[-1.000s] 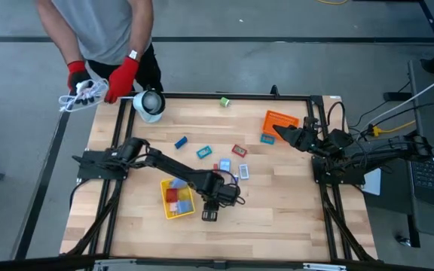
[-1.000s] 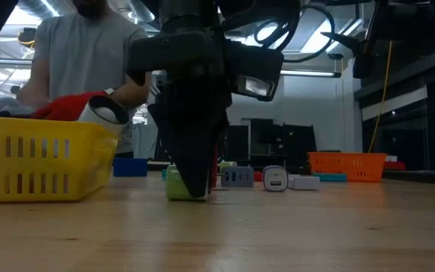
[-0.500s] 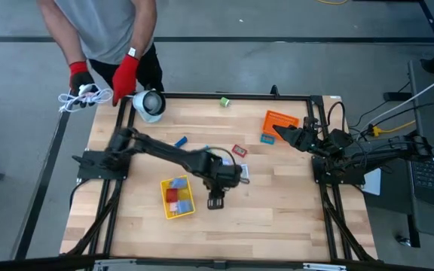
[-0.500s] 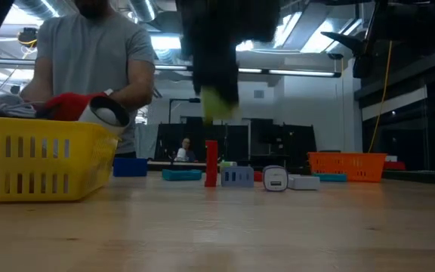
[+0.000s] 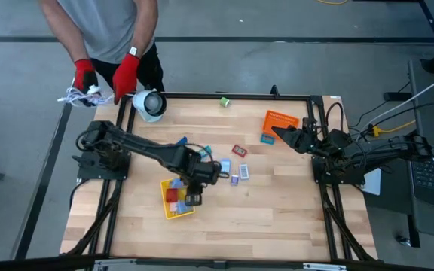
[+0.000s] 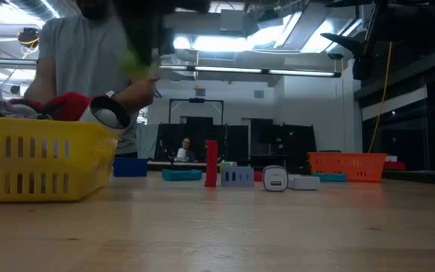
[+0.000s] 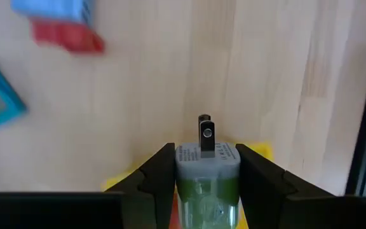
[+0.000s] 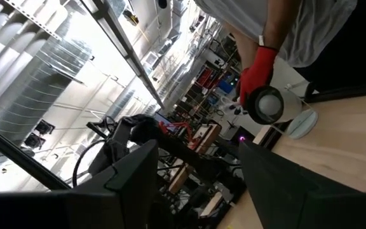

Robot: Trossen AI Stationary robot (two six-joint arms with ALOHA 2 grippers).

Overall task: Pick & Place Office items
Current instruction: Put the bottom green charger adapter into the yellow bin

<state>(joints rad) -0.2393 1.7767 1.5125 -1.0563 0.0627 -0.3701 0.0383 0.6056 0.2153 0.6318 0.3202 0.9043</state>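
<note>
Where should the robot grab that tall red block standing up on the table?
Probably near its top, coming straight down from above. The tall red block stands upright and narrow, and its upper half pokes clear above the grey-blue piece close beside it. Lower down there looks to be little room for fingers.

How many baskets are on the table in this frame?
2. The yellow basket sits near the table's middle front, under the left gripper; the orange basket sits toward the back right, near the right gripper.
</note>
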